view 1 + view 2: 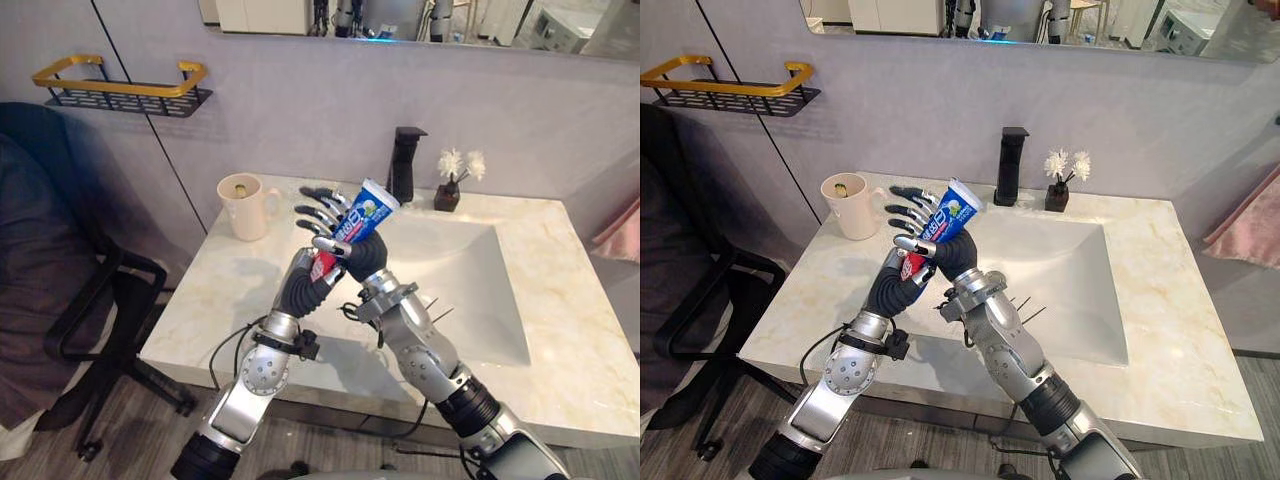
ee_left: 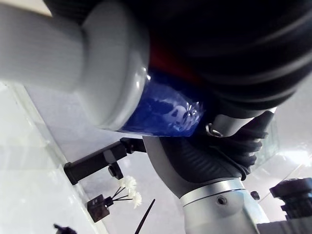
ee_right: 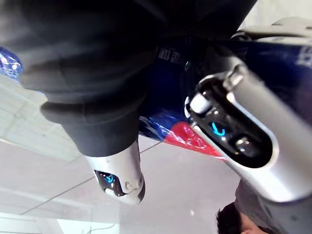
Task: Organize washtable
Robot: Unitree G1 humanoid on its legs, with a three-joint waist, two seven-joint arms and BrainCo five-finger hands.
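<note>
- Our left hand (image 1: 364, 257) curls its fingers round the toothpaste tube (image 1: 370, 212) above the tabletop (image 1: 565, 335).
- Our right hand (image 1: 320, 222) spreads its fingers wide beside the tube, with the cup (image 1: 243, 207) at ten o'clock.

Before me, the marble washtable (image 1: 560, 300) carries a cream cup (image 1: 243, 207) at its back left, a black faucet (image 1: 404, 163) behind the basin (image 1: 470, 290), and a small flower vase (image 1: 448, 195) just beside the faucet.

Toothpaste tube (image 1: 366, 214): blue body, white-green print, red toward the lower end. Tilted, flat end uppermost, raised above the washtable (image 1: 240, 305), front-left; cap end apparently lowermost, obscured.
</note>
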